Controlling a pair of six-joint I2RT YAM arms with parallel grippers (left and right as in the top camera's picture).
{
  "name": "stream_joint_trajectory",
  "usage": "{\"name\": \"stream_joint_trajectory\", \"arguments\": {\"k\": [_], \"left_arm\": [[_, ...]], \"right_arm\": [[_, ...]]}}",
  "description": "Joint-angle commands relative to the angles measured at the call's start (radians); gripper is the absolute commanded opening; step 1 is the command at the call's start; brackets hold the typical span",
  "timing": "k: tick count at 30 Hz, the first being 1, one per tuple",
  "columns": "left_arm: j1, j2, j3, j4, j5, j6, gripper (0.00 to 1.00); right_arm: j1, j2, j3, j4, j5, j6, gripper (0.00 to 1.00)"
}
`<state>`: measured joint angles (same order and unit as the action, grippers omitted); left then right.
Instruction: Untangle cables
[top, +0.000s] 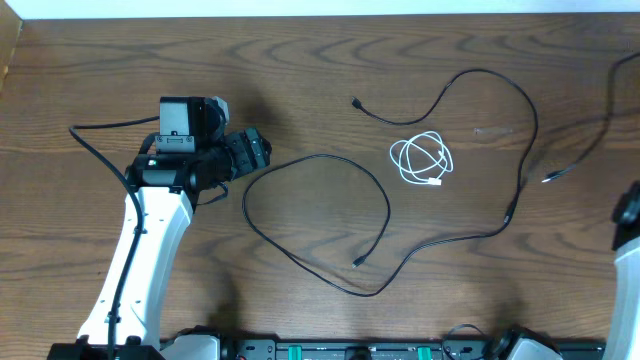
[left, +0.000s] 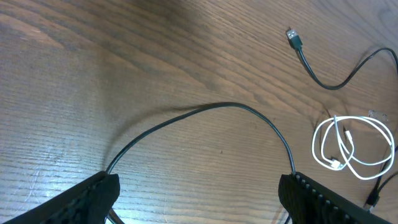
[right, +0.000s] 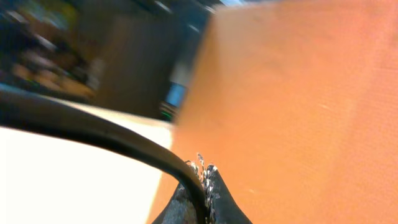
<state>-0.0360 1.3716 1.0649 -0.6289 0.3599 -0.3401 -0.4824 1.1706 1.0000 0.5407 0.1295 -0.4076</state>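
L gripper is hovering low over the table, jaws spread wide, gripping nothing; an arc of the black cable is lying across the gap ahead of it. The white cable is sitting coiled nearby, prob. not touching the black one. R gripper is moving at the edge, pinched closed, holding a black cable. Looks like it's carrying that cord away: next needs moving it clear, then letting go.
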Motion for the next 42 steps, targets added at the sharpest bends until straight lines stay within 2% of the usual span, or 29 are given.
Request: {"name": "stream_joint_trajectory", "arguments": {"k": [1,8,15,25,42], "left_arm": [[0.0,-0.004,0.019,-0.003,-0.014,0.005,0.87],[0.0,-0.004,0.019,-0.003,-0.014,0.005,0.87],[0.0,-0.004,0.019,-0.003,-0.014,0.005,0.87],[0.0,-0.004,0.019,-0.003,-0.014,0.005,0.87],[0.0,-0.004,0.019,-0.003,-0.014,0.005,0.87]], "right_arm": [[-0.12,0.005,0.021,0.002,0.048,-0.109,0.01],[-0.356,0.011,0.021,0.014,0.042,-0.117,0.01],[-0.502,0.029,0.039,0.042,0.014,-0.117,0.01],[-0.513,0.114,0.04,-0.071,-0.021,-0.08,0.01],[-0.513,0.506,0.04,-0.292,-0.016,0.067,0.01]]}}
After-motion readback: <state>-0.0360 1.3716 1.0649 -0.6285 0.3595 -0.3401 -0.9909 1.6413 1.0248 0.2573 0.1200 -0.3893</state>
